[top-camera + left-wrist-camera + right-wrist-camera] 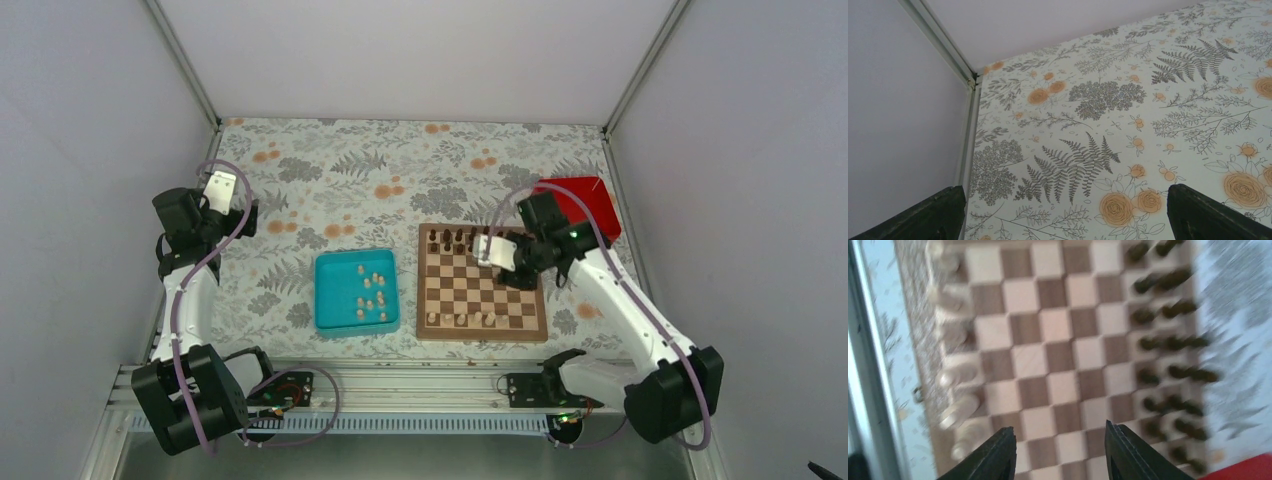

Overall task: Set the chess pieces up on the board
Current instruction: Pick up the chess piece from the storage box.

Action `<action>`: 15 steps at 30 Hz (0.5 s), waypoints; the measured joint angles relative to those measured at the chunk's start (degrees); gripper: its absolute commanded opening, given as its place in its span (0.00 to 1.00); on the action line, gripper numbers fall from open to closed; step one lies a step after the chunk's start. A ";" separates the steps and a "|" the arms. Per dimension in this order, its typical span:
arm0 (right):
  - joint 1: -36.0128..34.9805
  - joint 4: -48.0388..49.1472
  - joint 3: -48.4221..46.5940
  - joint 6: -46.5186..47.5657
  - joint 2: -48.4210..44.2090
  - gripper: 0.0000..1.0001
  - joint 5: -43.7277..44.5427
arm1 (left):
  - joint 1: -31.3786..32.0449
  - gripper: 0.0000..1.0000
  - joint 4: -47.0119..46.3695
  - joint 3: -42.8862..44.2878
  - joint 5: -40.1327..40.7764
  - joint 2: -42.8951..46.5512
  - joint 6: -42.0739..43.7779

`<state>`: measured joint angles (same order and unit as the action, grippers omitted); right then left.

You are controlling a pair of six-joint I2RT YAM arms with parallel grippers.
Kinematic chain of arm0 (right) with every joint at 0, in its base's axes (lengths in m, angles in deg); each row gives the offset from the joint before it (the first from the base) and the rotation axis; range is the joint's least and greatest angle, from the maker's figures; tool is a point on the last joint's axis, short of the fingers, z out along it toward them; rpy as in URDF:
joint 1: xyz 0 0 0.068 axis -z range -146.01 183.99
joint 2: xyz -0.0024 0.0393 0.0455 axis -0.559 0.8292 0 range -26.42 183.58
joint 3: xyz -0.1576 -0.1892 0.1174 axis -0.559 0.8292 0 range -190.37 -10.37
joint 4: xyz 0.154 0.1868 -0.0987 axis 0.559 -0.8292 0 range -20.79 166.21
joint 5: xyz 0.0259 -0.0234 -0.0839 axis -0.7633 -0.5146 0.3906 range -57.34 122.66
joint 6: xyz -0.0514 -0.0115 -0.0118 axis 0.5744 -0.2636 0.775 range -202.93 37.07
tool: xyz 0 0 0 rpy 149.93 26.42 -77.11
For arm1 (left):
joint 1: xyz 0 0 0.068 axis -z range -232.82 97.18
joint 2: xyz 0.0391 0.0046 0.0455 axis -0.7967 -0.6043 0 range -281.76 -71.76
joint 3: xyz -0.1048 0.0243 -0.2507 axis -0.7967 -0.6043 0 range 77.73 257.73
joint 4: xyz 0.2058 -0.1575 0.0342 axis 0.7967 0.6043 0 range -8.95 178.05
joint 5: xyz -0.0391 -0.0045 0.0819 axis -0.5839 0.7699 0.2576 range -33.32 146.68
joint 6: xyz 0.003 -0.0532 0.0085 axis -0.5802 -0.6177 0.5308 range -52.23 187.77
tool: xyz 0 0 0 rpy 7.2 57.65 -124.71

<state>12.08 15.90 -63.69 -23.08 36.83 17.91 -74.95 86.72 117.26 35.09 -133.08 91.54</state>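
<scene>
Board: square wooden chessboard w/ light and dark brown checks (482, 285) (1048, 360) lies flat on the floral-print tablecloth (350, 180) (1098, 125), right of centre.
Task pieces: tiny pale beige wooden chessmen (370, 295) are split in two lots. About ten lie loose in the tray. The rest stand along the board's near edge row (955, 372), maybe half a dozen, but the wrist view is too blurred for a sure count.
Tray: teal square plastic tray (335, 290) sits just left of the board, not touching it.
Dark set: dark brown chessmen (455, 237) (1168, 342) fill the board's far rows.
Red box: flat red box (590, 200) sits beyond the board's far right corner, partly behind the R arm.
R gripper (490, 250) (1059, 429): hangs over the far part of the board w/ fingers apart and nothing between them.
L gripper (220, 185) (1068, 200): raised at the far left, well apart from tray and board. Fingers are spread wide and empty, w/ only cloth below.
</scene>
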 measured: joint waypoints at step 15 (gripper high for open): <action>-28.44 6.56 -34.93 -9.27 36.28 0.49 1.75 | 0.00 1.00 0.02 0.00 0.04 0.00 -0.02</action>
<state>-16.36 22.45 -98.62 -32.35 73.11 19.66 -74.95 86.74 117.26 35.14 -133.08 91.52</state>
